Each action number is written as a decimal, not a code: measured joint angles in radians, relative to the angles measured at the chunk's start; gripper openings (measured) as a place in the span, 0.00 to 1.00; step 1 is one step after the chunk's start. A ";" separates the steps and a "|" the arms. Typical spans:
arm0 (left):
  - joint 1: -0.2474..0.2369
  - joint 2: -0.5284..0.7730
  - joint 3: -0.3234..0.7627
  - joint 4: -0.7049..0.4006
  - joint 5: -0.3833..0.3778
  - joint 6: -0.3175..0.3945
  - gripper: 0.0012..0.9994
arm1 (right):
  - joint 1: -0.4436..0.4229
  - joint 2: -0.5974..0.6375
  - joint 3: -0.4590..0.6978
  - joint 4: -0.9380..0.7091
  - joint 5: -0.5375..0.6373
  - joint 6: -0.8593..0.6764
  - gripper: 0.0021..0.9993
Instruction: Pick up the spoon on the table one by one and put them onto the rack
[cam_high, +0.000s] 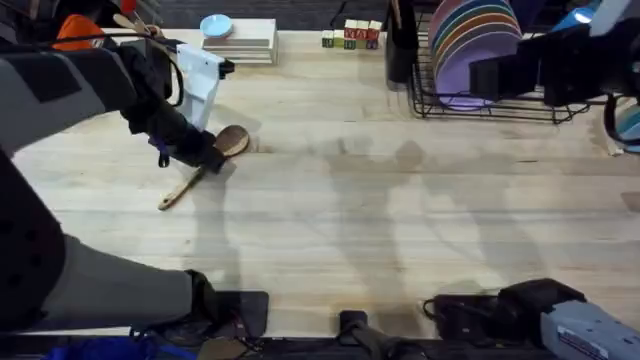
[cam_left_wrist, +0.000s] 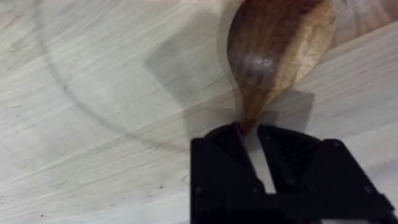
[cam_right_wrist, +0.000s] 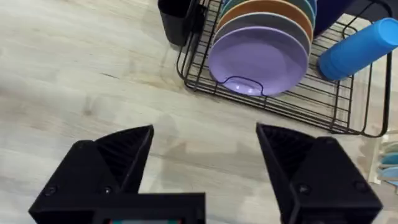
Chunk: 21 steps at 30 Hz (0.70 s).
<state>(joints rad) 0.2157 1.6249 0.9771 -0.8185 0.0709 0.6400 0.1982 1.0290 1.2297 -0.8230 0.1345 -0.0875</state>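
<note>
Pale plank surface (cam_high: 400, 220) carries all items. Near the left side I see the spoon (cam_high: 205, 165) lying flat, bowl pointing away from the bases. My left gripper (cam_left_wrist: 256, 149) is down at the spoon's neck (cam_left_wrist: 252, 112), jaws narrowly apart on either side of it, not clamped. My right gripper (cam_right_wrist: 205, 155) hovers near the rack (cam_right_wrist: 280, 99), jaws wide apart and holding nothing. At the far right, the rack holds upright plates (cam_high: 470, 45) and a blue cup (cam_right_wrist: 357, 50).
</note>
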 joint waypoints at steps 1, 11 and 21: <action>0.000 0.000 0.000 0.001 -0.002 0.000 0.19 | 0.000 0.000 0.000 0.000 0.000 0.000 0.99; 0.000 -0.001 0.002 0.003 -0.004 0.000 0.05 | 0.000 0.000 0.000 0.000 0.000 0.000 0.99; 0.000 0.006 0.016 -0.024 -0.003 0.000 0.04 | 0.000 0.000 0.000 0.000 0.000 0.000 0.99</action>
<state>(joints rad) 0.2157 1.6307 0.9930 -0.8429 0.0674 0.6399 0.1982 1.0290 1.2297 -0.8230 0.1345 -0.0875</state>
